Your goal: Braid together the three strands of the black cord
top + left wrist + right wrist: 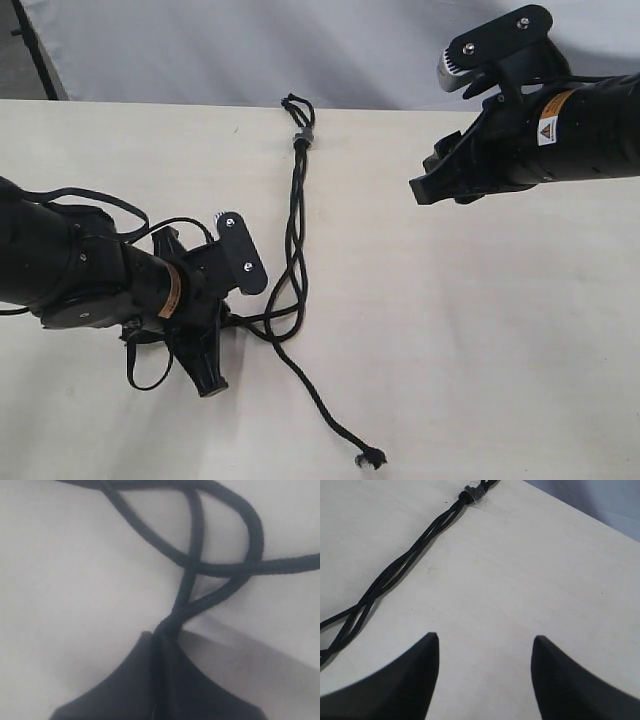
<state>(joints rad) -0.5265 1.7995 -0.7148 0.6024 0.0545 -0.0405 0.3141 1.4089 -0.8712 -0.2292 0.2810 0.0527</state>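
Light, limp, non-slip black cord: left gripper is clamped on it at its tips; right gripper, wide and empty, well clear, would best pinch the free strand mid-length.

1. The exterior view looks steeply down on the table from above, far enough to hold both arms and the whole black cord between them.
2. The left wrist view looks along the left end effector, very close to the table; blurred strands fill the frame ahead of its tips.
3. The right wrist view looks past the right end effector from farther off, onto the table ahead and the cord's knot beyond.
4. Exterior and left wrist share those strands; exterior and right wrist share the knotted stretch.
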